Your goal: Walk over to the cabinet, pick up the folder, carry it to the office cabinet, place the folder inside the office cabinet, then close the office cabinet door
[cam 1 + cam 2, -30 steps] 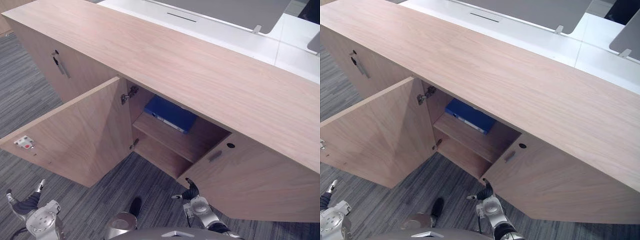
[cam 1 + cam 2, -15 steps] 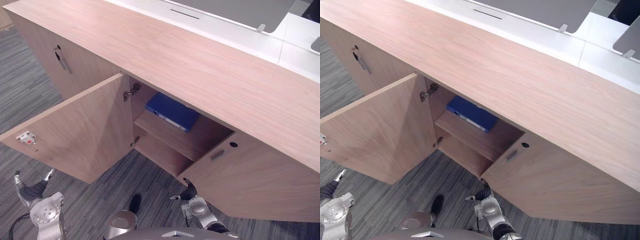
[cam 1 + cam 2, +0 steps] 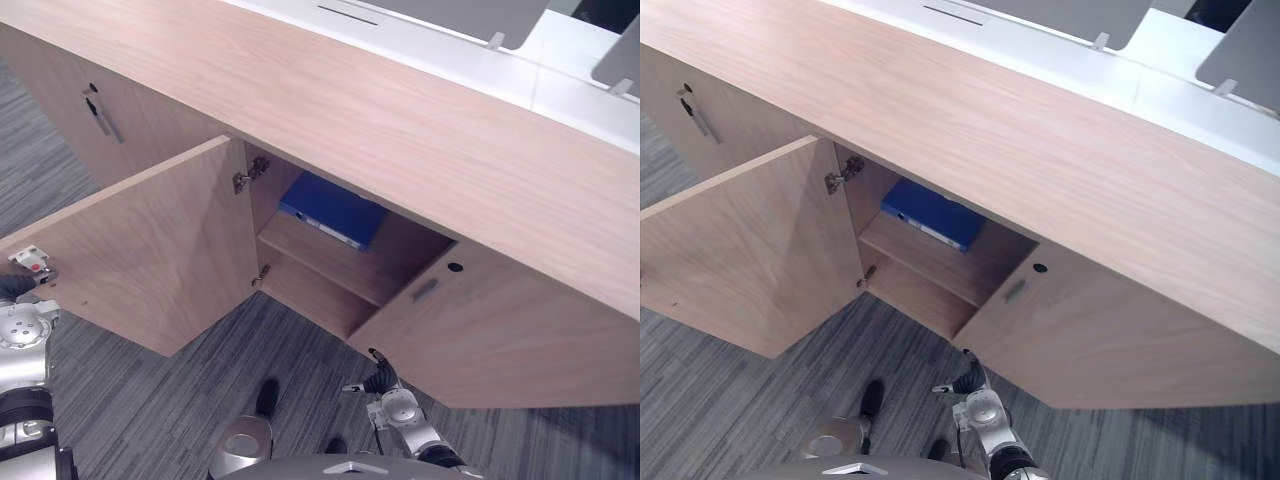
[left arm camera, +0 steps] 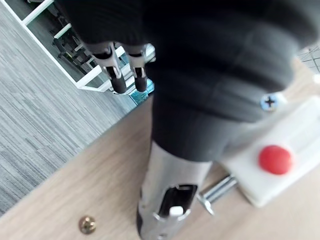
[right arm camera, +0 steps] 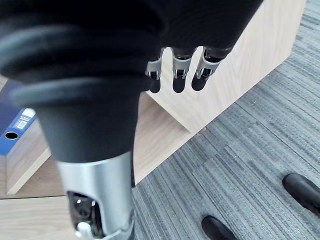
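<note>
The blue folder (image 3: 332,210) lies flat on the upper shelf (image 3: 320,258) inside the light wood office cabinet (image 3: 400,120). Its long axis runs along the shelf from upper left to lower right of the frame, with the labelled spine facing out. Neither hand holds it, so by my reading you have only the door left to close.

What matters is your left hand (image 3: 14,287) and the open left door (image 3: 150,245). The hand sits at the frame's left edge, right against the door's free end. Its wrist view shows the thumb close over the wood beside the white latch block with a red button (image 4: 272,162), and the fingers are loose and hold nothing. The metal hinges (image 3: 245,178) lie well apart from it, toward centre frame, so a push there would swing the panel toward the folder's bay.

Your right hand (image 3: 378,378) hangs low at bottom centre, fingers slack and empty, just beside the lower corner of the right door (image 3: 500,330), which looks shut. The left hand is the nearer one for the left door.
</note>
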`<state>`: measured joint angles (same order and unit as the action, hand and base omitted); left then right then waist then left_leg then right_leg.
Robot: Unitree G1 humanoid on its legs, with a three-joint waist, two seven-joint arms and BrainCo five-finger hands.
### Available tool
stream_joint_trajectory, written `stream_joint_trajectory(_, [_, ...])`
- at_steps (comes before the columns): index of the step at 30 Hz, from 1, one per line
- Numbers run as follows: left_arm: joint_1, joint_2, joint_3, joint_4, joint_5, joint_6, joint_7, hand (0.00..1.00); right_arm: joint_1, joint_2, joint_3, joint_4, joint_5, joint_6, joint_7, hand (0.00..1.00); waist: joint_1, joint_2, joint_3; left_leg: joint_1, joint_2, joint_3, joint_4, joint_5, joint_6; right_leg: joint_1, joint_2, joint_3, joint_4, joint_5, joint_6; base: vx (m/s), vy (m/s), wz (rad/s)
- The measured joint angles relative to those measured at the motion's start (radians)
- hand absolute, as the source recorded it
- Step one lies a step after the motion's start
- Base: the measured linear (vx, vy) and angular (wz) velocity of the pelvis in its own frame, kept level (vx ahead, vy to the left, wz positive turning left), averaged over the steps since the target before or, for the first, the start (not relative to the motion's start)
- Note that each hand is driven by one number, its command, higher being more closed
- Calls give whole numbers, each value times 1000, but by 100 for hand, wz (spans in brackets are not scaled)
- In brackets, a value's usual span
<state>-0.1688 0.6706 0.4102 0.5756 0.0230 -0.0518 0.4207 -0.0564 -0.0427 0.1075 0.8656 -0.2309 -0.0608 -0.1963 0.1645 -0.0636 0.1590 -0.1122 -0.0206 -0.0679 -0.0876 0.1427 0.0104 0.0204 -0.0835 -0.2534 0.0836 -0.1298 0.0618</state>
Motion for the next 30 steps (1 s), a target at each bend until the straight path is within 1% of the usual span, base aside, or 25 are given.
stream_joint_trajectory(1, [16,-4,9,-22,0,0,-2,0,3,1,-4,0,0,0,0,0,-3,-2,-3,-8,3,7,0,0,0,-9,2,3,-1,1,-2,-125,25,-17])
stream_joint_trajectory(2, [50,-24,31,-78,0,-3,-12,0,10,1,-17,0,0,1,-1,0,-3,-4,-6,-19,6,17,0,0,0,-23,3,13,-2,3,-4,-85,37,-17])
stream_joint_trajectory(5, [110,-104,63,-179,0,-14,-21,0,35,-1,-41,0,0,13,-1,0,-4,1,-12,-24,1,30,0,0,0,-22,1,25,-21,4,-6,-40,50,-8])
stream_joint_trajectory(9, [158,-168,65,-261,0,-23,-36,0,37,-1,-43,-2,-1,17,0,0,-4,5,-17,-24,-7,45,0,0,0,-21,-7,38,-28,4,-6,10,42,-2])
stream_joint_trajectory(14, [224,-297,61,-378,-3,-38,-29,0,51,-2,-54,-2,-4,18,0,0,-6,12,-45,-11,-26,65,0,-1,2,-7,-22,54,-29,4,-6,48,23,3])
stream_joint_trajectory(19, [296,-384,47,-486,-15,-52,-26,0,58,-1,-53,-1,-12,21,1,0,-6,17,-71,-3,-35,67,0,-3,4,2,-31,58,-29,7,-1,43,-4,5])
stream_joint_trajectory(20, [306,-390,47,-484,-19,-57,-27,0,58,0,-53,-1,-12,22,4,0,-6,20,-71,4,-35,67,0,-3,4,11,-31,59,-29,7,-1,0,0,0])
stream_joint_trajectory(21, [315,-385,59,-468,-18,-73,-37,0,58,0,-53,-1,-12,22,6,0,-5,25,-69,8,-35,67,0,-4,5,15,-31,58,-29,7,-1,15,-26,-7])
stream_joint_trajectory(22, [330,-368,78,-421,-16,-94,-61,0,58,0,-53,-2,-12,22,10,0,-8,28,-74,15,-34,69,0,-5,7,19,-31,59,-31,6,-1,14,-30,-19])
stream_joint_trajectory(23, [333,-348,121,-346,-34,-78,-77,0,59,-3,-55,-4,-12,22,14,0,-16,29,-86,18,-31,78,0,-8,11,20,-30,63,-37,7,-1,26,-39,-29])
stream_joint_trajectory(24, [326,-326,160,-285,-74,-63,-87,0,63,-6,-55,-7,-12,27,14,0,-21,28,-96,20,-26,92,0,-11,13,20,-25,75,-45,7,-1,40,-51,-29])
stream_joint_trajectory(26, [326,-300,173,-257,-122,-57,-100,0,63,-8,-57,-9,-12,36,14,0,-27,23,-99,26,-21,97,0,-14,13,25,-21,81,-50,7,-1,47,-50,-16])
stream_joint_trajectory(27, [323,-296,161,-245,-142,-58,-110,0,63,-8,-64,-10,-12,43,14,0,-35,24,-99,33,-22,98,0,-15,13,33,-22,82,-53,7,-1,47,-36,-5])
stream_joint_trajectory(30, [324,-320,117,-247,-175,-60,-127,0,68,-7,-64,-10,-12,44,16,0,-38,24,-99,53,-22,108,0,-22,16,50,-24,89,-55,7,-1,49,-21,-10])
